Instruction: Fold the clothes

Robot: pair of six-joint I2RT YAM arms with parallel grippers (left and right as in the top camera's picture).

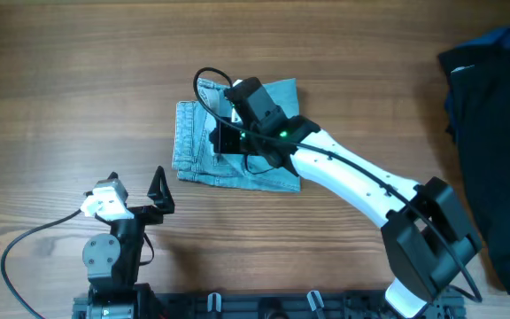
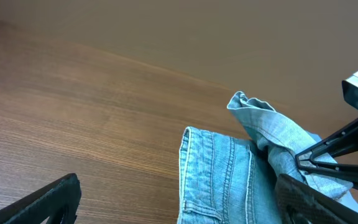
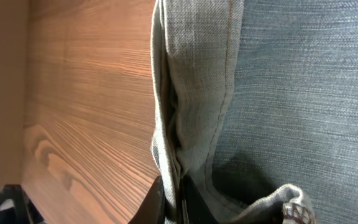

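Denim garment (image 1: 193, 155), light blue and faded, lies near the middle of the tabletop (image 1: 69, 80). It is gathered into a compact, roughly rectangular bundle, with stitched seams running along its left side. Whether it is jeans or shorts cannot be told from this shape.

The folding looks well advanced, since the cloth already sits in stacked layers rather than spread flat. It does not look finished, though. The right gripper (image 1: 227, 133) is over the bundle's upper middle, clenched on a doubled edge of the denim. The right wrist view shows that hem pinched between its closed fingers (image 3: 166, 202). In the left wrist view one corner of cloth stands up, crumpled, above the flat layers. What seems left is to lay that flap down squarely, let go, and perhaps smooth or tidy the edges.

The left gripper (image 1: 159, 188) is released, its jaws spread wide and holding nothing. It sits over bare wood near the bundle's lower left corner, not touching it.

No basket, bin or other container shows in any view. A dark fabric pile (image 1: 494, 133) with a hint of blue at its top lies directly on the tabletop at the far right, well apart from the denim.
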